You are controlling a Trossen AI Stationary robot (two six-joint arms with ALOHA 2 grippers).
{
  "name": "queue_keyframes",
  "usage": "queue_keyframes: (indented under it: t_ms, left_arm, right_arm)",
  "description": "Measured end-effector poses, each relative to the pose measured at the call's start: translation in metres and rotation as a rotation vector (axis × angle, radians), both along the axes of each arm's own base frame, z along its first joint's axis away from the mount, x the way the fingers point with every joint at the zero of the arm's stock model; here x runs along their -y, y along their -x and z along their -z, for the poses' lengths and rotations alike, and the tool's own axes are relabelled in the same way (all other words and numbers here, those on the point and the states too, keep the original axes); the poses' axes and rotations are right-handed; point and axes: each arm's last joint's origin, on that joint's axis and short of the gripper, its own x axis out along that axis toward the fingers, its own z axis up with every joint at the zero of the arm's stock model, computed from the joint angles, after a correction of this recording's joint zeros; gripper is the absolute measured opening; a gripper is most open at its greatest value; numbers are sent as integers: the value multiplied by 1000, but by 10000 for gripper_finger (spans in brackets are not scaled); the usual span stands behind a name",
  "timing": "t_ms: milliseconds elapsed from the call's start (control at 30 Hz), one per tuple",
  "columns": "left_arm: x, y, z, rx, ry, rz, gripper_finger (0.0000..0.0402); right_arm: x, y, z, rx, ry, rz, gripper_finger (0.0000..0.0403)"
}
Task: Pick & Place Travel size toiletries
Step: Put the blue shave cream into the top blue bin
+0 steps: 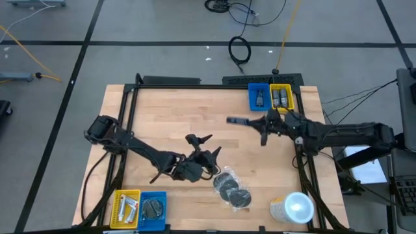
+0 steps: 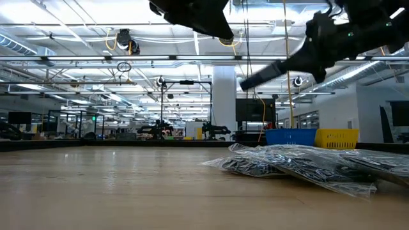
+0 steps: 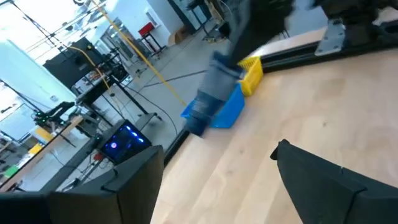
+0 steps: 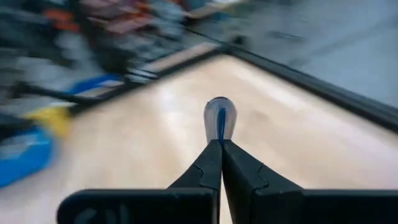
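My left gripper [image 1: 203, 148] hangs over the middle of the wooden table [image 1: 162, 117], its two dark fingers spread wide with nothing between them, so that arm is free. Down at the table's near-left corner a yellow bin [image 1: 126, 208] and a blue bin [image 1: 153, 209] sit side by side with small items already in them. Just right of my left gripper, toward the near edge, the dark round discs in clear crinkled wrap [image 1: 231, 188] lie loose on the wood; these look like my next pick, and I would come down over one disc's middle, since the wrap looks slippery. My right gripper [image 1: 242, 121] is in the air near the far-right corner, fingers pinched tight on a small dark grey bottle [image 4: 219, 119] that sticks out past the tips. Beside it stand a second blue bin [image 1: 259, 97] and yellow bin [image 1: 281, 97]. I judge the step is carrying this bottle to a bin: hold the squeeze, keep level, lower inside the walls before letting go. A large white-lidded cup [image 1: 296, 208] stands at the near-right corner.
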Motion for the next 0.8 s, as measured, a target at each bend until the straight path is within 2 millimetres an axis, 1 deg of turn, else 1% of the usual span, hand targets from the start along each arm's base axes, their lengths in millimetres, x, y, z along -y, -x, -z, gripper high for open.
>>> queue_keyframes:
  t_ms: [100, 167, 300, 367, 467, 567, 667, 800]
  left_arm:
    - [3, 2, -2, 24, 41, 27, 291]
    - [4, 1, -2, 38, 76, 54, 286]
    - [2, -1, 0, 41, 114, 88, 279]
    - [-1, -2, 0, 51, 146, 99, 278]
    - [-5, -4, 1, 62, 189, 120, 278]
    - [-10, -8, 1, 70, 252, 167, 278]
    - [-16, -11, 2, 78, 317, 212, 278]
    - [-25, -15, 3, 85, 384, 247, 278]
  right_arm:
    - [13, 7, -3, -98, 24, 165, 0]
    - [20, 10, -9, -138, 44, 250, 0]
    - [31, 15, -18, -205, 94, 348, 0]
    - [36, 18, -19, -253, 116, 423, 0]
    - [43, 25, -15, -339, 148, 526, 0]
    - [48, 30, -12, -411, 176, 590, 0]
    - [53, 32, -9, -467, 206, 636, 0]
    - [61, 30, -6, -505, 220, 679, 0]
